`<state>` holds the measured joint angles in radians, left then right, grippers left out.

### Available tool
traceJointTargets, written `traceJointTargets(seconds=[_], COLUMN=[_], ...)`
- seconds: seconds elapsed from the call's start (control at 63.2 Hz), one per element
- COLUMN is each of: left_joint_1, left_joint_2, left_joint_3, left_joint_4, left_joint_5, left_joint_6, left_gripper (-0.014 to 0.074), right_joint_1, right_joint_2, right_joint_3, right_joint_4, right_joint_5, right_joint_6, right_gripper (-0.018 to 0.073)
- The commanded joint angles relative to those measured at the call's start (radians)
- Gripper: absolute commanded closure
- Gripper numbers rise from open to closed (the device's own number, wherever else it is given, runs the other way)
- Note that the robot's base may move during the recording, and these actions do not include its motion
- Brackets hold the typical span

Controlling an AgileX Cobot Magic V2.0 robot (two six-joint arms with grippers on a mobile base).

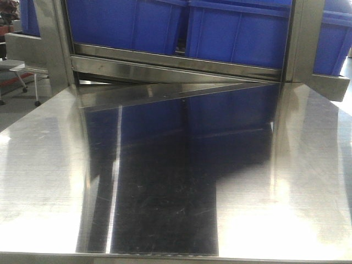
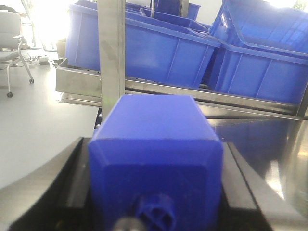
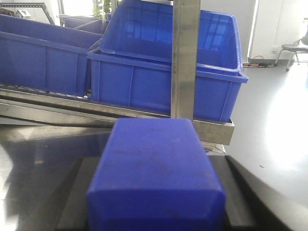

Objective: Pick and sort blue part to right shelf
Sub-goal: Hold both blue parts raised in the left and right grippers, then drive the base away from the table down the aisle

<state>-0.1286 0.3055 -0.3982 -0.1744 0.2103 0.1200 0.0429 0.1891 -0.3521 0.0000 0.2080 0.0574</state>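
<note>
In the left wrist view, my left gripper is shut on a blue block-shaped part with a round stub on its near face; black fingers press both its sides. In the right wrist view, my right gripper is shut on a second blue block part, also clamped between black fingers. Both parts are held above the steel table, facing the shelf of blue bins. Neither gripper nor part shows in the front view.
A steel table lies in front. Behind it a steel shelf rail carries large blue bins, also seen from the wrists. Upright steel posts stand before the bins. An office chair stands far left.
</note>
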Motion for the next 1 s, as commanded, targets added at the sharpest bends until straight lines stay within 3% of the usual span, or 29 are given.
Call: traceJointTargets(seconds=[0.0, 0.981], left_joint_1=[0.001, 0.001], left_joint_2=[0.006, 0.006], left_joint_3=[-0.030, -0.030], left_joint_4=[-0.007, -0.007], left_joint_5=[-0.091, -0.091], left_joint_6=[0.001, 0.001], left_gripper=[0.0230, 0.0230], right_joint_1=[-0.003, -0.003], right_joint_2=[0.009, 0.009], right_joint_3=[-0.029, -0.029], right_joint_4=[-0.014, -0.014], right_joint_5=[-0.095, -0.095], right_joint_6=[-0.012, -0.012], right_gripper=[0.0147, 0.0147])
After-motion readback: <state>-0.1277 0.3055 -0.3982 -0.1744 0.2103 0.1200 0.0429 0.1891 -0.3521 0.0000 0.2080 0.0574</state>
